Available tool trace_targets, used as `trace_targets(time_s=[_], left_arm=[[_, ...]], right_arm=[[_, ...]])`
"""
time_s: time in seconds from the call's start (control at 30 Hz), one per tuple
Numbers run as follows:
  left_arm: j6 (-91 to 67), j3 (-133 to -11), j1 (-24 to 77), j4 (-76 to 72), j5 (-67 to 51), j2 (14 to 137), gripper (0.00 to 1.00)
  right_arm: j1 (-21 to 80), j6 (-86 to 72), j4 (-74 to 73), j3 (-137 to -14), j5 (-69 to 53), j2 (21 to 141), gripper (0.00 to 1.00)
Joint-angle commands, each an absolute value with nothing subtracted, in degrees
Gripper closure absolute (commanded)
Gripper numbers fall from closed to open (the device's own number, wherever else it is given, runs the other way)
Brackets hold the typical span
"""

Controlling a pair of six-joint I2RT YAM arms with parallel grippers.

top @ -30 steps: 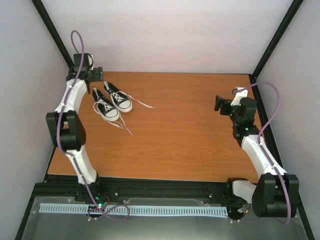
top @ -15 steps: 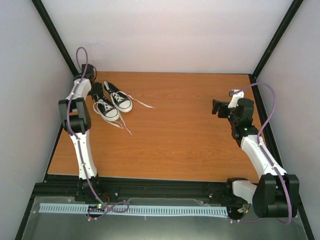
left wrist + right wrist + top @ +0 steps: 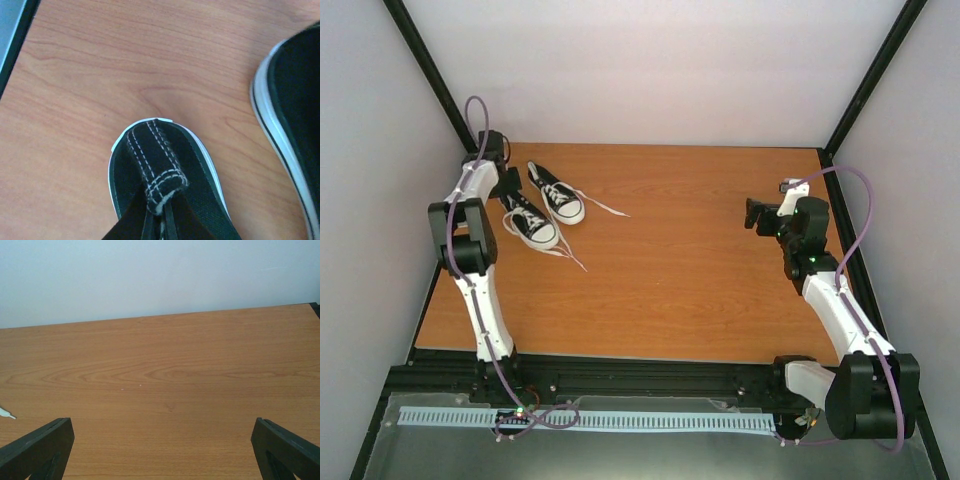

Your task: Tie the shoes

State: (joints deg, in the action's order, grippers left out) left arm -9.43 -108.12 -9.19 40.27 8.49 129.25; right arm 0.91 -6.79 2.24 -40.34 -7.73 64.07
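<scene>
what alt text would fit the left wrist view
Close-up of the heel of a black shoe, with a stitched back strip and white sole rim, on a wooden table. The second shoe shows its side at the right edge.

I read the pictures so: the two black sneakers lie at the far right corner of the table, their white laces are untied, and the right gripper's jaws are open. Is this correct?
Not quite. The sneakers lie at the far left corner of the table, as the top external view shows. The rest stands: laces untied, right gripper with jaws open.
</scene>
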Motion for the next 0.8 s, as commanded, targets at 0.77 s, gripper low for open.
trace_targets(time_s=[0.77], left_arm=[[-14.3,-87.2,8.5,44.3,-24.0,82.8,0.99]], right_arm=[[2.6,-6.3,1.9,-44.1,-29.4,62.8,0.00]])
